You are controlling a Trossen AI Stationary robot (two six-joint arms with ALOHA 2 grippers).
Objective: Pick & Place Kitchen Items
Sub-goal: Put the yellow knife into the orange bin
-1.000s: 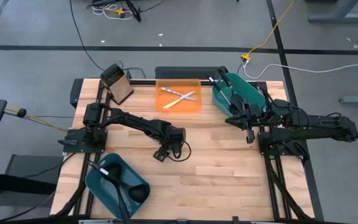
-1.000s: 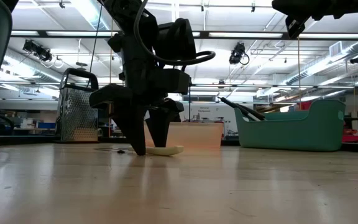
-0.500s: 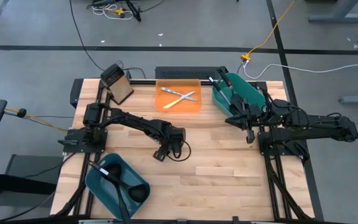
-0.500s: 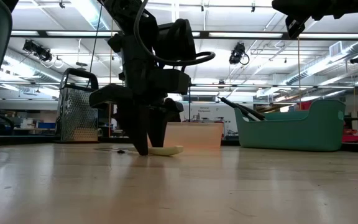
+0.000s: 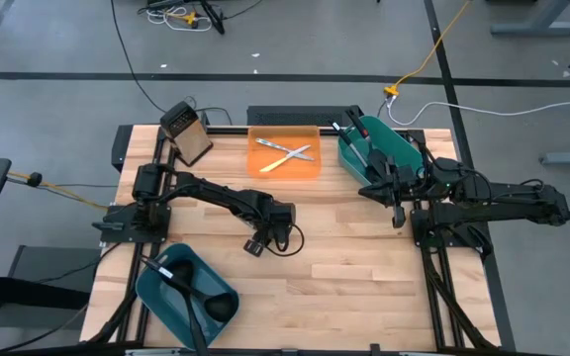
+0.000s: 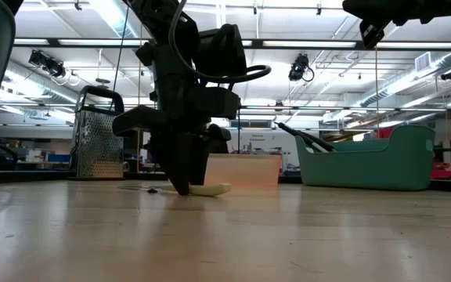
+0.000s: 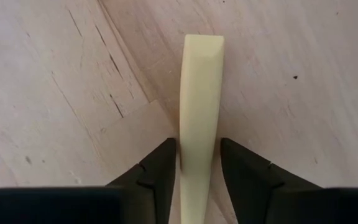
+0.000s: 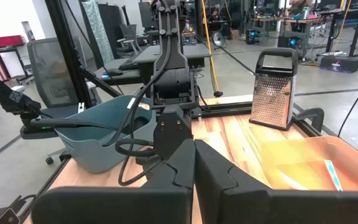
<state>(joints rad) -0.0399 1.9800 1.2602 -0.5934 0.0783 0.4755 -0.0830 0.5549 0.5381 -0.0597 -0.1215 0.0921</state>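
Now your left gripper [image 7: 197, 168] is closing on the pale yellow handle [image 7: 201, 106] near the tabletop's [image 5: 364, 257] middle. Your right gripper [image 5: 396, 213] waits pressed together by the right edge.

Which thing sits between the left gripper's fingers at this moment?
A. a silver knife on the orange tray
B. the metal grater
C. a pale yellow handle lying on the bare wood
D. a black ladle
C: the left wrist view shows the left gripper down on the table with a finger on each side of the pale yellow handle.
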